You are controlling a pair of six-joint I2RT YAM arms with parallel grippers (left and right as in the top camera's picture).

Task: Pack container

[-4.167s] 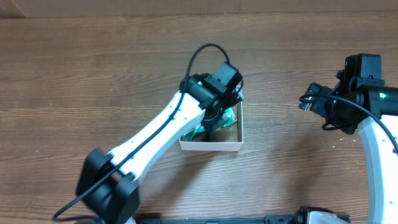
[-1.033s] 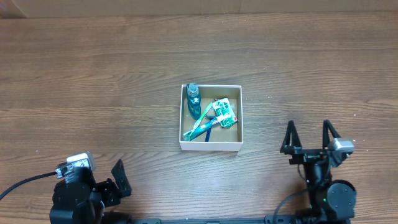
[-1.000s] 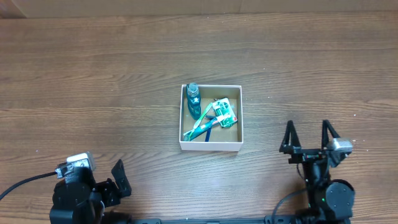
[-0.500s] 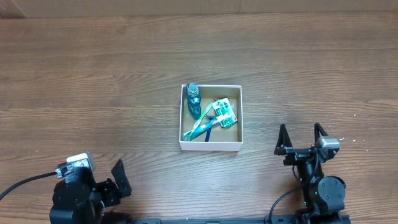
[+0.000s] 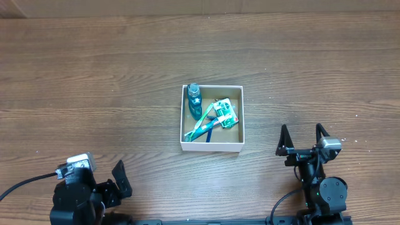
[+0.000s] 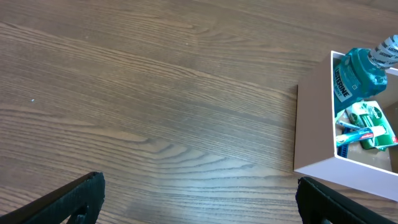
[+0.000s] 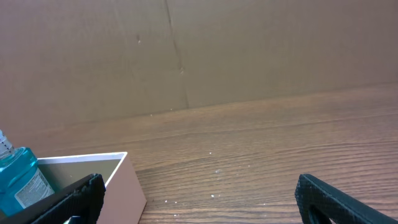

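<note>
The container (image 5: 211,148), a square white-walled box, sits mid-table. Inside lie a blue mouthwash bottle (image 5: 194,100), a green packet (image 5: 227,112) and a toothbrush (image 5: 203,129). My left gripper (image 5: 112,184) rests at the near left edge, open and empty, far from the box. The left wrist view shows it (image 6: 199,186) over bare wood, with the container (image 6: 314,124) and bottle (image 6: 360,65) at right. My right gripper (image 5: 301,134) stands open and empty at the near right. In its wrist view that gripper (image 7: 199,186) faces the container's corner (image 7: 124,186) and the bottle (image 7: 18,177).
A brown cardboard wall (image 7: 186,50) stands along the table's far edge. A black cable (image 5: 25,183) trails from the left arm's base at the near left. Wood-grain tabletop (image 5: 94,81) surrounds the box on all sides.
The left arm has pulled back from over the container to the near left. The right arm has folded to the near right, shifting slightly left within the last second.
</note>
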